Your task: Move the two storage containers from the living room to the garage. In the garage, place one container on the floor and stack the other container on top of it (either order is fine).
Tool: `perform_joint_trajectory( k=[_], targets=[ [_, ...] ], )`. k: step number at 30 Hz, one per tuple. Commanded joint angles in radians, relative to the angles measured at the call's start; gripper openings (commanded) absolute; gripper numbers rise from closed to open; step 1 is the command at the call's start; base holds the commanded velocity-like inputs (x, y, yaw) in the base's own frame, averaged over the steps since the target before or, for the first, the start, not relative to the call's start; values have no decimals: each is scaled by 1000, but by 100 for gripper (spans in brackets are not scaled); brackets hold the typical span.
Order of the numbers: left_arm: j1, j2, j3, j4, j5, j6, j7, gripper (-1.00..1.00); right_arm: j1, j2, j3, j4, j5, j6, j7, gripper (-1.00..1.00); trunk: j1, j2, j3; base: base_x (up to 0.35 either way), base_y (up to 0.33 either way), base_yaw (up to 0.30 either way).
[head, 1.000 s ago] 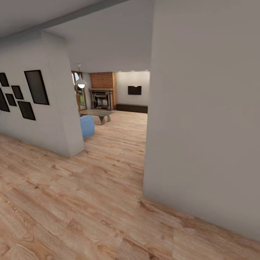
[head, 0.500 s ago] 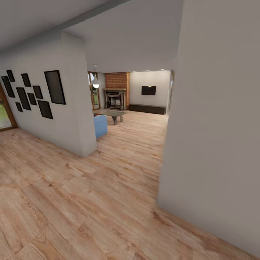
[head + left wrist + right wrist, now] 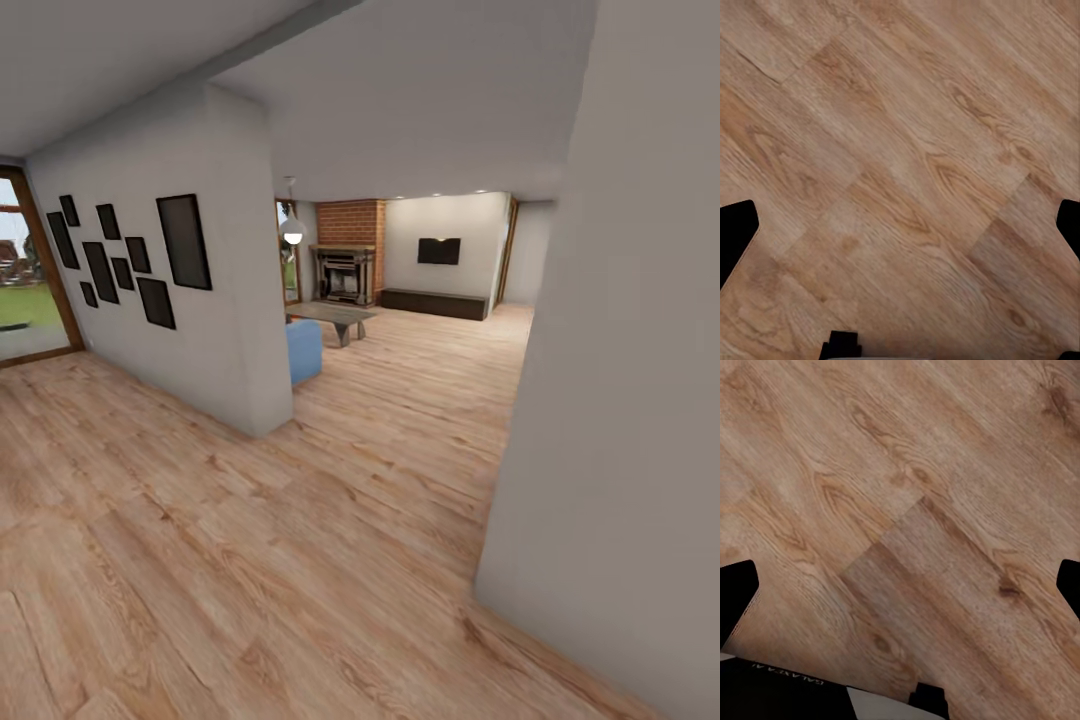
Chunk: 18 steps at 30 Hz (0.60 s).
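The two storage containers and the garage are out of view. Ahead, through a wide opening, lies the living room with the end of a blue sofa (image 3: 304,350) and a grey low table (image 3: 330,317). In the left wrist view my left gripper (image 3: 901,232) is open, its dark fingertips (image 3: 736,238) far apart over bare wood planks. In the right wrist view my right gripper (image 3: 901,592) is open too, with nothing between its fingertips (image 3: 735,598) but planks.
A grey wall corner (image 3: 640,420) stands close on the right. A wall stub with several black frames (image 3: 185,242) juts out on the left. A glass door (image 3: 25,285) is at the far left. A brick fireplace (image 3: 346,262) and a wall TV (image 3: 439,251) are at the back.
The camera has moved: the whole picture has slid right. The right wall now takes less of the view, more of the living room shows, and the glass door has come in at the left.
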Motion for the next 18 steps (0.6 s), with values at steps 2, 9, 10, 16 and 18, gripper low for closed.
perform_joint_trajectory(
  k=[2,9,10,16,18],
  targets=[
    [-1,-1,7,1,9,-1,-10,100,-1,0,-7,1,7,-3,2,100,1,-1,-2,300,151,6],
    [-1,-1,7,1,9,-1,-10,100,-1,0,-7,1,7,-3,2,100,1,-1,-2,300,134,1],
    [-1,-1,7,1,9,-1,-10,100,0,0,-7,1,7,-3,2,100,1,-1,-2,300,102,0],
    [-1,0,7,1,9,-1,-10,100,-1,0,-7,2,7,-3,2,100,1,-1,-2,300,93,0],
    [-1,-1,7,1,9,-1,-10,100,-1,0,-7,2,7,-3,2,100,1,-1,-2,301,87,0]
  ],
)
